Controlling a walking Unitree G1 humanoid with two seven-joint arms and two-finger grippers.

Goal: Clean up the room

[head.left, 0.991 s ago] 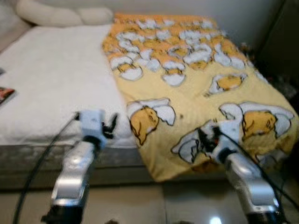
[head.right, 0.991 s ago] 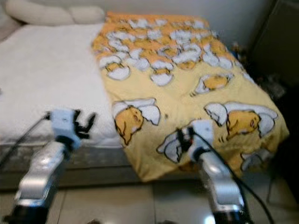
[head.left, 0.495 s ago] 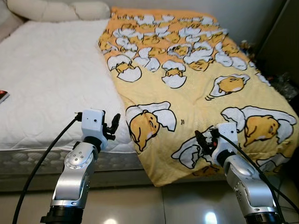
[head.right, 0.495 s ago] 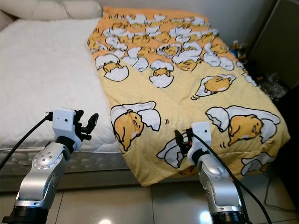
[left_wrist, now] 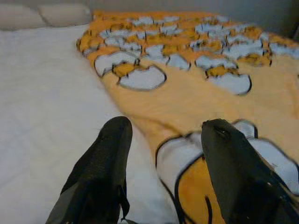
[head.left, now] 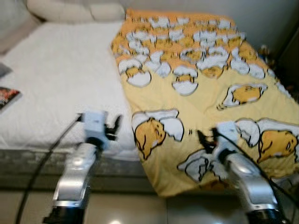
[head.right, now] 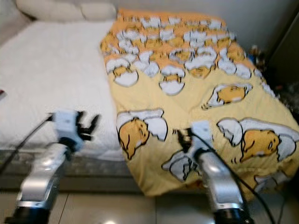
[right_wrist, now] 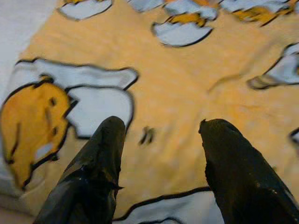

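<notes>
bed [head.left: 56,84]: white mattress cover, pillows [head.left: 70,10] at 12 o'clock.
blanket [head.left: 205,93]: yellow, egg pattern, spread over the bed's 3 o'clock half, hanging off the foot.
left tool [left_wrist: 163,140]: fingers apart, above the mattress cover.
right tool [right_wrist: 159,135]: fingers apart, over the blanket.
book [head.left: 7,97]: at the bed's 9 o'clock edge.

2 silver arms, white wrist boxes, black cables, black jaws.

We get soft, even indoor light, no hard shadows. Both eye views are smeared by motion blur, so the blanket [head.left: 201,88] print looks fuzzy. A small glare spot sits on the floor [head.left: 114,223]. Wrist views are blurry too, their 2 black fingers [left_wrist: 100,172] soft-edged.
</notes>
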